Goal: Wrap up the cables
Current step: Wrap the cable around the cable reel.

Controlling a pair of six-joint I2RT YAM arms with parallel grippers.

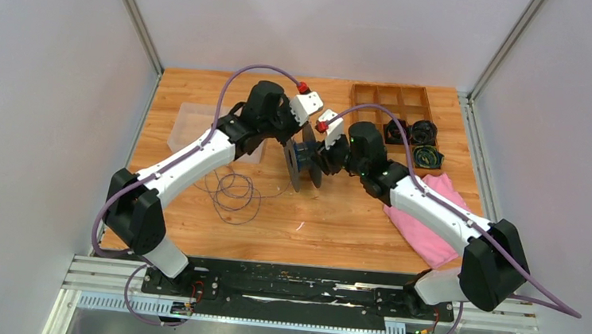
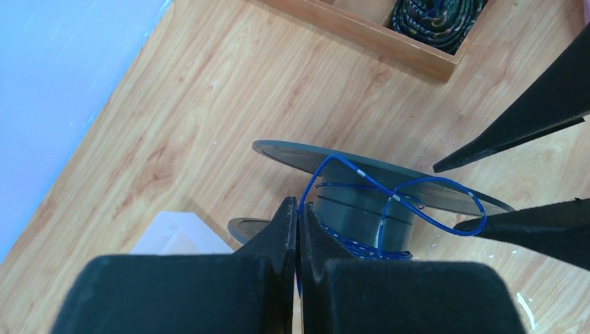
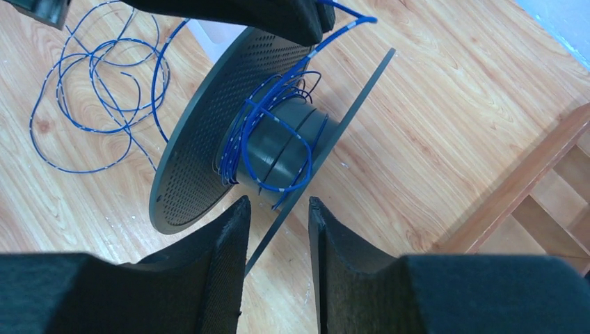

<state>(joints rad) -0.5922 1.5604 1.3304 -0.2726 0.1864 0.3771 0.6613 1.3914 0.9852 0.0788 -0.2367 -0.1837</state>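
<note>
worktop: black spool is seen on edge at frame centre, hub exposed, judged so cable can be laid on it. right fingers are set apart astride the near flange rim, no clamping seen; steadying is assumed. left fingers are pressed together on the blue cable just above the spool. a few turns are wound on the hub; the rest lies in loose loops left of centre. pink cloth, wooden tray, clear tub and coiled bundles are well apart. nothing is blocked; slack turns could be snagged on the flange.
</note>
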